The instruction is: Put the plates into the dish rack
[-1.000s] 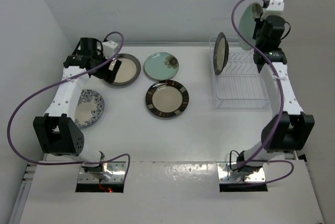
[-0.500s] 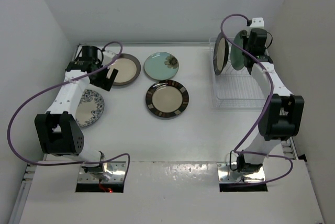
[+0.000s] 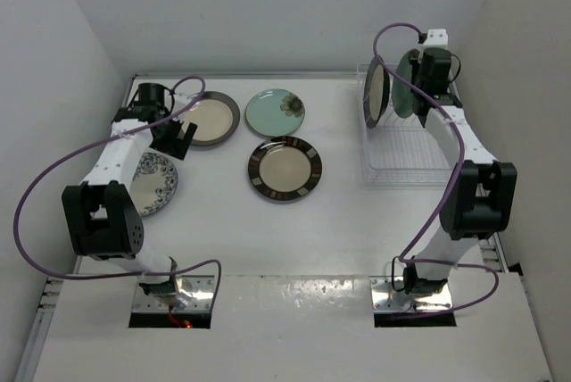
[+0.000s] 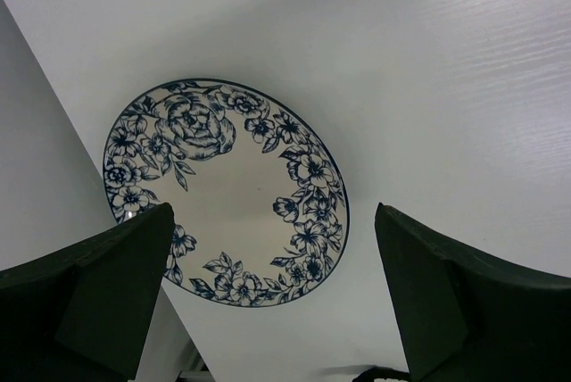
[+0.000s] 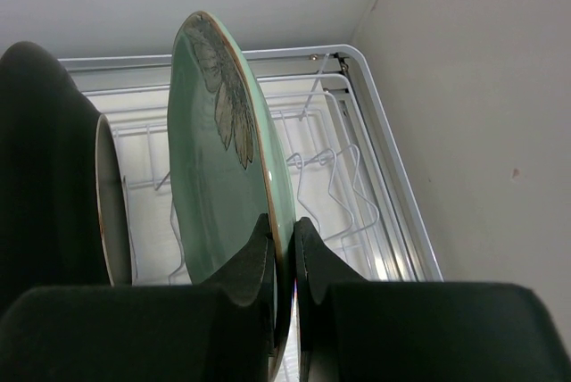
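My right gripper is shut on the rim of a mint-green plate, held upright over the white wire dish rack. Beside it, a cream plate with a dark rim stands upright in the rack. In the top view the green plate is at the rack's far end. My left gripper is open and empty above the table, near the blue-white patterned plate. Flat on the table lie a cream plate with a dark grey rim, a mint-green flower plate and a brown-rimmed plate.
White walls stand close on the left, back and right. The rack sits against the right wall. The blue-white plate lies at the table's left edge by the left arm's base.
My right gripper has lowered the green plate from high above down into the rack's far end. My left gripper has moved left off the cream plate, toward the blue-white plate.
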